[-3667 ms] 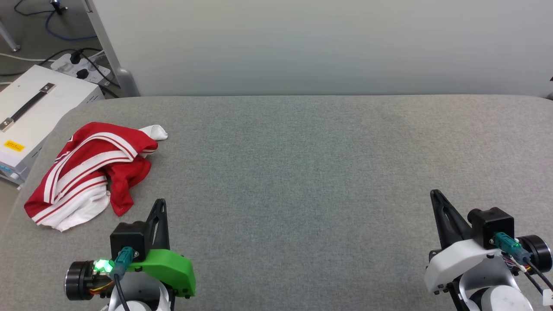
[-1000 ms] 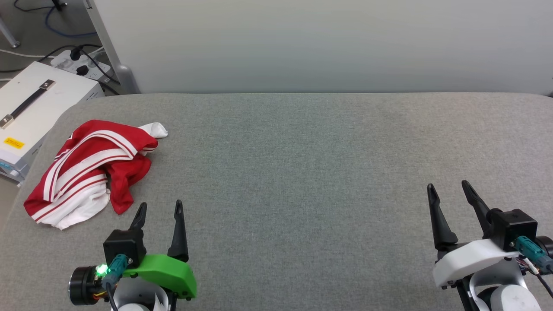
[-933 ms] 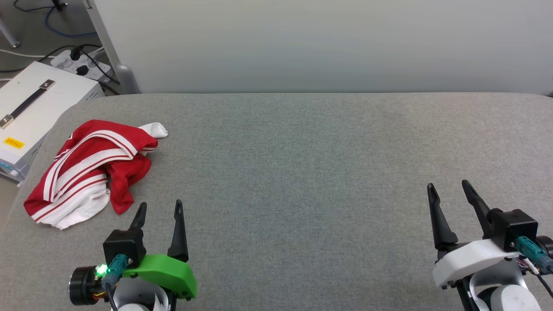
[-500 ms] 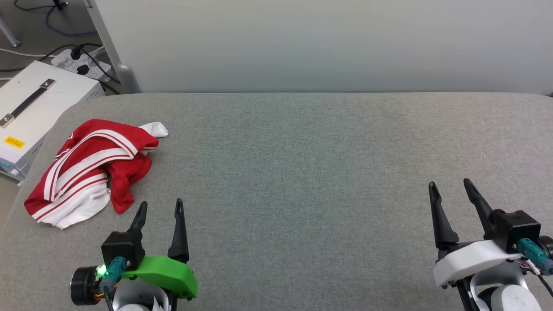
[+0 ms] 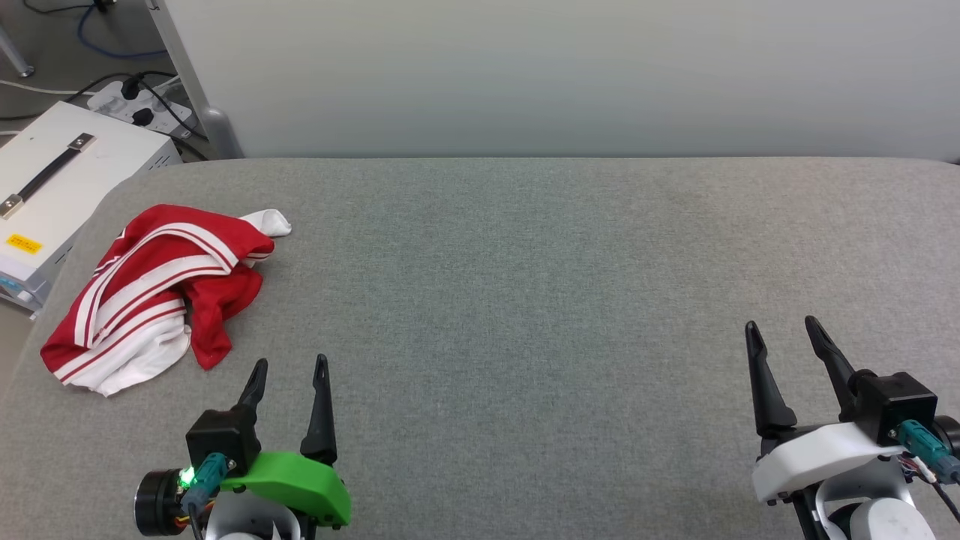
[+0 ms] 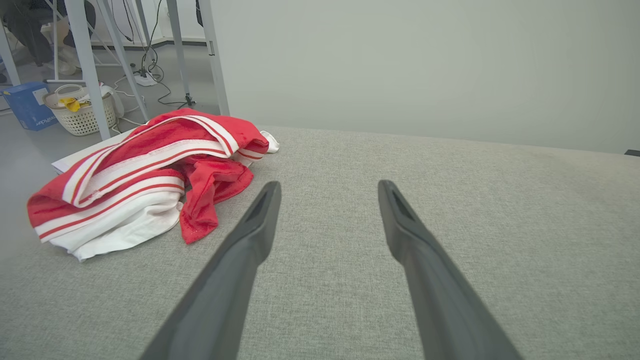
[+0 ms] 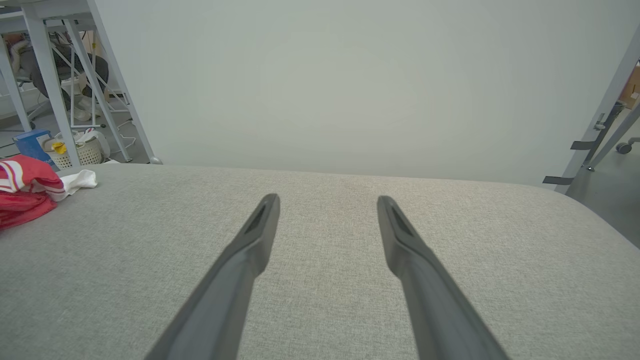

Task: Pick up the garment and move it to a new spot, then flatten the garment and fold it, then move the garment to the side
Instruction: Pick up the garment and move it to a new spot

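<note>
head: left gripper (image 5: pixel 291 361) has edged right, prongs apart, empty; right gripper (image 5: pixel 781 324) spread, idle; garment (image 5: pixel 150 285) lies bunched at the left end of the grey padded table (image 5: pixel 525 300); pickup not begun | left wrist: garment (image 6: pixel 140 180) ahead-left, untouched; basket (image 6: pixel 80 112) on floor beyond | right wrist: garment (image 7: pixel 25 195) far left; pale wall (image 7: pixel 350 75) behind

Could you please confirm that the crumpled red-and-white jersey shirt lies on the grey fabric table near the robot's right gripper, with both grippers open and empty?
Not quite: the head view shows the crumpled red-and-white jersey shirt near the left gripper, far from the right gripper. It is on the grey fabric table, and both grippers are open and empty.
</note>
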Controlling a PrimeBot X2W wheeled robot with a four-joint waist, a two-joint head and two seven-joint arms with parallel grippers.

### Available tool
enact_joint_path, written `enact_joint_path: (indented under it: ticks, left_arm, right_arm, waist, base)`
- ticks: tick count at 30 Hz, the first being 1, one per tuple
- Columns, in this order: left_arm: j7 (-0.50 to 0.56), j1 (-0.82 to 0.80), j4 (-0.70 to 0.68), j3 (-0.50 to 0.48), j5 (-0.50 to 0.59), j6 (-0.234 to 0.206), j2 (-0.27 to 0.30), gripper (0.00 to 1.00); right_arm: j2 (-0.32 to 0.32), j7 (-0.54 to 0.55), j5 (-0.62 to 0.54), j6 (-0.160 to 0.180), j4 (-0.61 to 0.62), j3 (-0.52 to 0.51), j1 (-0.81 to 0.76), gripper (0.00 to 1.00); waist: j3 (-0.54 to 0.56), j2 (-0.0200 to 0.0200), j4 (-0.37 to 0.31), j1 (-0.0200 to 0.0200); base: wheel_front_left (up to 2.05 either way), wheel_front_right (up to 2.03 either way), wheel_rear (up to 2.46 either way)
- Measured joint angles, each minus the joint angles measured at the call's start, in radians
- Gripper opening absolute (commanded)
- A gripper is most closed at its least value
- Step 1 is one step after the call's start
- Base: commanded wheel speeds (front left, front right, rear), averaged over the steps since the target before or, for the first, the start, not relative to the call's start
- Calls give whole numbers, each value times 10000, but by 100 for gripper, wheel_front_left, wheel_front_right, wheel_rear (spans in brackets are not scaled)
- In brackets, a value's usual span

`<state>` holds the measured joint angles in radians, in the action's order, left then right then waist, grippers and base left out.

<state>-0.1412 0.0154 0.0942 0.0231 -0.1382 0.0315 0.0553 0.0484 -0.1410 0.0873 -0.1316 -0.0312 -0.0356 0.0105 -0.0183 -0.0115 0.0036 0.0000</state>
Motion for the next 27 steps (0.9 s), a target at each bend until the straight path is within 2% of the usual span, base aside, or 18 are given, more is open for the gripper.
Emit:
enact_joint_path:
  ticks: [18, 27]
  left_arm:
    - [-345, 0, 255, 67, 2, 36, 0, 100]
    - [-535, 0, 268, 209, 640, -270, 0, 100]
  right_arm:
    - [0, -372, -188, 0, -205, -21, 1, 100]
    - [0, -556, -389, 0, -295, -17, 1, 100]
  waist:
    - [-33, 0, 12, 0]
    - [-50, 0, 31, 0]
  base:
    - [0, 0, 0]
    - [0, 0, 0]
